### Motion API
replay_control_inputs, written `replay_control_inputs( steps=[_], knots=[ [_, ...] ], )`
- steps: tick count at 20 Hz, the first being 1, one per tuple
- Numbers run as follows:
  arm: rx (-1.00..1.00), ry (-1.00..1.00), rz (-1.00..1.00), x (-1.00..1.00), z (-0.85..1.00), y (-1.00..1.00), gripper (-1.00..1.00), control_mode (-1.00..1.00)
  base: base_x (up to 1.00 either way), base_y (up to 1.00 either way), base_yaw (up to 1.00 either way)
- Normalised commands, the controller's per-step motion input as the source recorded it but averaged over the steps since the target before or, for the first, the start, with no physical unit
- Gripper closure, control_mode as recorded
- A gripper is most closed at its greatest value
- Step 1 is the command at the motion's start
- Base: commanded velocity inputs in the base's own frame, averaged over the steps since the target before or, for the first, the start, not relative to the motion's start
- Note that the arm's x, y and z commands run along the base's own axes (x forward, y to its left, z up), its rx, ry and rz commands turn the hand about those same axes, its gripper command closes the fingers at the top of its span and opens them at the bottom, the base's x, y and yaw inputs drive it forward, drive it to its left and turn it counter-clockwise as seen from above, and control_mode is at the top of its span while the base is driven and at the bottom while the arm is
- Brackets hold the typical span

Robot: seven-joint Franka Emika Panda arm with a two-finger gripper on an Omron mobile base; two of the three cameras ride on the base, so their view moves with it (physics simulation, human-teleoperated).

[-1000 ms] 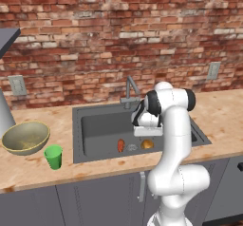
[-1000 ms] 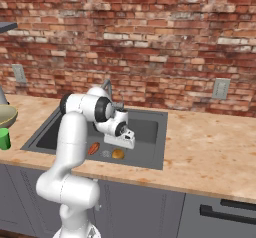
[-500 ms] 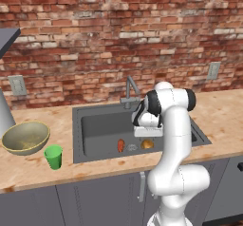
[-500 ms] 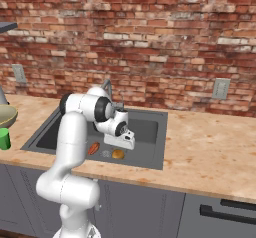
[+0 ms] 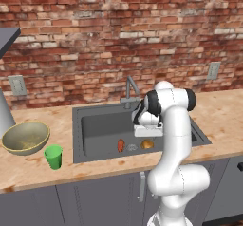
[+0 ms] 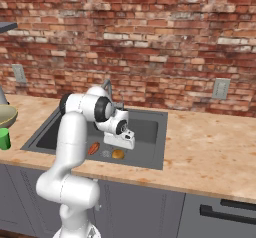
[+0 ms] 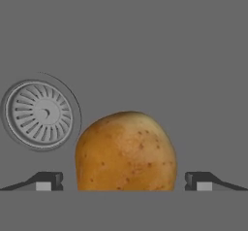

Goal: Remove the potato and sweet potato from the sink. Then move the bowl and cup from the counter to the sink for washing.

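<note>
**Tool spread over the potato, no grip yet**

Arm reaches down into the sink (image 5: 95, 125). The tool (image 7: 123, 181) is spread wide, one fingertip (image 7: 46, 180) on each side of the potato (image 7: 126, 152), clear gaps both sides, nothing pinched. Potato sits on the sink floor just beside the round drain (image 7: 39, 114). In the left base view the potato (image 5: 147, 144) lies under the hand, with the sweet potato (image 5: 120, 145) near it on the other side of the drain; same layout from the right (image 6: 118, 154), (image 6: 93, 148).

Bowl (image 5: 26, 137) and cup (image 5: 53, 156) both on the tabletop (image 5: 223, 111) left of the sink, cup just beside the bowl, untouched.

Step in hand, by my read: first pickup, nothing of the task finished.

Risks:
- Potato is rounded and smooth-looking; if the fingers close high on the curve it may squirt out and roll toward the drain or the sweet potato.
- Tip height above the sink floor is hard to tell here; probably low enough, but going lower could jam the tips on the basin.
- Potato looks roughly centred; an uneven close could still nudge it sideways.
- Lifting out, the hand passes near the tap (image 5: 130, 89); a clip there could knock the potato loose.
</note>
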Motion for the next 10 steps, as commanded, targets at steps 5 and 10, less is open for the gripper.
replay_control_inputs(
  steps=[5,10],
  knots=[
    [0.0,0.0,0.0,0.0,-0.01,0.0,-1.0,-1.0,0.0,0.0,0.0],
    [0.0,-0.02,0.0,0.0,-0.06,0.0,-1.0,-1.0,0.0,0.0,0.0]
  ],
)
